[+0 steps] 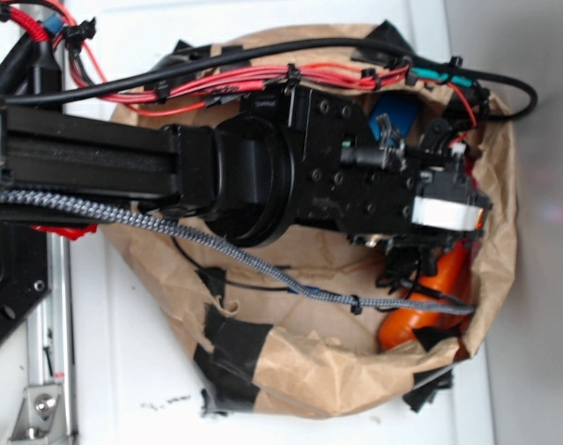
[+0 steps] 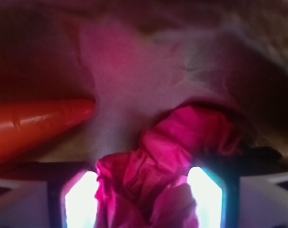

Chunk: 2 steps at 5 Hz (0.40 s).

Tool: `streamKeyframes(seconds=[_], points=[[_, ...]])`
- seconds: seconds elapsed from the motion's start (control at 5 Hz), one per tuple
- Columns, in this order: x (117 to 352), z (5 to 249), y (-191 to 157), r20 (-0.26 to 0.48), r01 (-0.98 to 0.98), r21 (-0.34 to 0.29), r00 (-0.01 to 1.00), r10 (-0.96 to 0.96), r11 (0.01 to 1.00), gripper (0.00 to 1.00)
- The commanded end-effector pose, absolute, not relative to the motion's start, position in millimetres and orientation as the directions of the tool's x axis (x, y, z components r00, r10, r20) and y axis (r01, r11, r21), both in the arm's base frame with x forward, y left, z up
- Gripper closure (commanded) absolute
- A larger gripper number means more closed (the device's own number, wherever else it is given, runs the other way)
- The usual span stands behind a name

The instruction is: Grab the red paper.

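In the wrist view the red paper (image 2: 153, 175), a wrinkly deep-pink wad with many folds, fills the gap between my two bright fingers (image 2: 79, 199) and touches both. My gripper (image 2: 143, 202) is closed on it, low over the brown paper lining (image 2: 148, 71). The orange carrot (image 2: 34, 126) lies to the left, apart from the wad. In the exterior view my gripper (image 1: 441, 243) reaches down at the right side of the paper-lined bin, next to the carrot (image 1: 428, 301); the arm hides the red paper there.
The bin is lined with brown paper (image 1: 355, 366) held by black tape (image 1: 227, 352). A blue object (image 1: 397, 116) lies at the far side, partly under the arm. Cables (image 1: 262, 269) cross the bin. White surface (image 1: 142, 371) surrounds it.
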State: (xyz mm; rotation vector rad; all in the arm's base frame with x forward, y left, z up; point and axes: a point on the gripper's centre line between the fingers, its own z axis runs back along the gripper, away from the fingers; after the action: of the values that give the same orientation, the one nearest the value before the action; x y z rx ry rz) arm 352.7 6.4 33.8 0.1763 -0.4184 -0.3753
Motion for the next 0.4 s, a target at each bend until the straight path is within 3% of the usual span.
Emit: streamKeyframes(seconds=[0.0,0.2], points=[[336,73,-12,0.38,0.254,0.275,0.857,-0.348,0.927,1.0],[306,118,-8,0.273,0.06,0.049,0.959,-0.072,0.997,1.0]])
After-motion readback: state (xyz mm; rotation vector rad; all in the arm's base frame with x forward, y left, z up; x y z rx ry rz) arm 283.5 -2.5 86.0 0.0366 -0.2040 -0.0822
